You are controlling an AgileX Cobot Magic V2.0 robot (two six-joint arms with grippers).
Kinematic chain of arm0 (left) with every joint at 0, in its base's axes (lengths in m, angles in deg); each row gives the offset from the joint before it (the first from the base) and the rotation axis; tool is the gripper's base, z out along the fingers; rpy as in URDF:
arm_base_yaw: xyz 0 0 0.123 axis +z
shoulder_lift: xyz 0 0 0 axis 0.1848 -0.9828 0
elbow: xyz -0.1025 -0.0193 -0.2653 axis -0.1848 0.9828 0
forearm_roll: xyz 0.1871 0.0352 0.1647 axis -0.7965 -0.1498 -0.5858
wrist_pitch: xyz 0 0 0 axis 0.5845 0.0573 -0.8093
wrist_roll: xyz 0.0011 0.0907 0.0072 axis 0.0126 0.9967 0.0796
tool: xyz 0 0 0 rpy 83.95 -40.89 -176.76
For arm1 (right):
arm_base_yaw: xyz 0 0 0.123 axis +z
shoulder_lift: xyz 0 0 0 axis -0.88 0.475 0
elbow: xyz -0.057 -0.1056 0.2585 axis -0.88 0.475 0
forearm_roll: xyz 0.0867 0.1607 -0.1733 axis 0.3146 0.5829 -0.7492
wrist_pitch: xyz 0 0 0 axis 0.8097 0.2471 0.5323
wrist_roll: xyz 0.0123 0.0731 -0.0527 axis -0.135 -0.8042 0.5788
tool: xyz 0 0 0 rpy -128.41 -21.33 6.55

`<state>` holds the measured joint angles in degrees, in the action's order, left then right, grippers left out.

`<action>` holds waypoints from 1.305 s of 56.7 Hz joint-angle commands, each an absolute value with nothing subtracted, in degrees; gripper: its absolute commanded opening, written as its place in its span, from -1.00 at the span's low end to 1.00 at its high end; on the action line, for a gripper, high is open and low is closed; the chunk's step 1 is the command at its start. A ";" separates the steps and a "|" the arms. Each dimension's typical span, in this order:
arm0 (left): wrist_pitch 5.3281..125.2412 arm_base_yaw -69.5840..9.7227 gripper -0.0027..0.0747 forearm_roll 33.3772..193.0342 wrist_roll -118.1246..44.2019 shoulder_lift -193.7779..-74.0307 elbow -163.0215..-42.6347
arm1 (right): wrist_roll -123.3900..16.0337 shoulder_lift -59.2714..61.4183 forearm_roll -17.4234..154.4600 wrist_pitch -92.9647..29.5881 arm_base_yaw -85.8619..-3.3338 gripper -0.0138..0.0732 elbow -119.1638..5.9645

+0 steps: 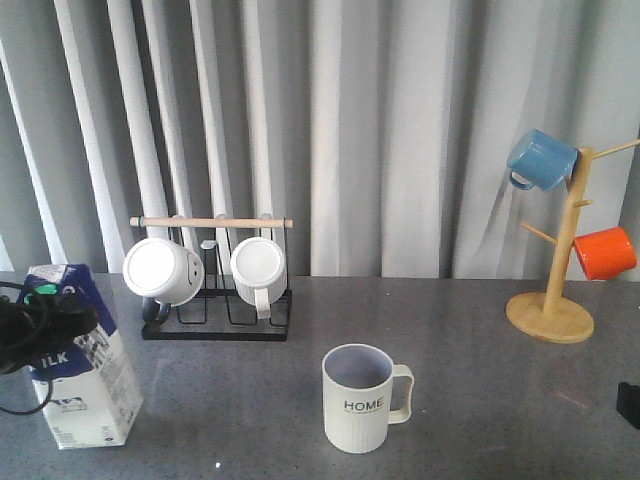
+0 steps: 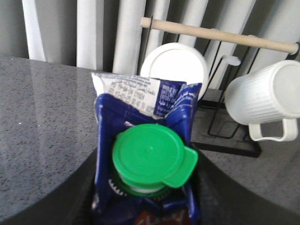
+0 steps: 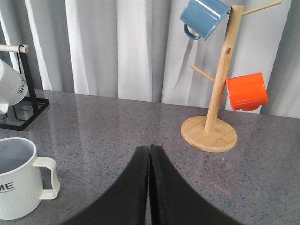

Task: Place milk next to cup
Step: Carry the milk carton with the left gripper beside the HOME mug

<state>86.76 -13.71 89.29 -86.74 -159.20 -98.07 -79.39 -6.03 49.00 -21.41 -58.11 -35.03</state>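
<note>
Cup (image 1: 358, 398): "HOME" in black letters on the ribbed side; right wrist view shows only "ME".
Milk carton (image 1: 85, 372): "ILK" in white on blue, first letter hidden.
Carton top flap (image 2: 140, 91): small print, too fine to read.
Rack mug (image 3: 9, 89): a simple face partly visible.

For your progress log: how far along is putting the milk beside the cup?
Done: the left gripper has reached the blue-and-white gable-top milk carton, fingers flanking its top. In hand: moving the grasped carton. Left: carrying it across to the off-white ribbed "HOME" mug; a wide gap remains.
</note>
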 commanded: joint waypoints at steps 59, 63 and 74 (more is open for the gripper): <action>113.98 -51.51 -0.92 155.47 -27.00 -173.74 -113.82 | -79.30 -6.44 48.39 -17.53 -58.45 -0.70 -36.72; 115.54 -51.78 -0.92 155.42 -28.13 -173.74 -113.82 | -79.30 -6.44 48.39 -17.53 -58.45 -0.70 -36.72; 118.36 -52.56 -0.91 155.42 -28.52 -173.74 -113.82 | -79.30 -6.44 48.39 -17.53 -58.45 -0.70 -36.72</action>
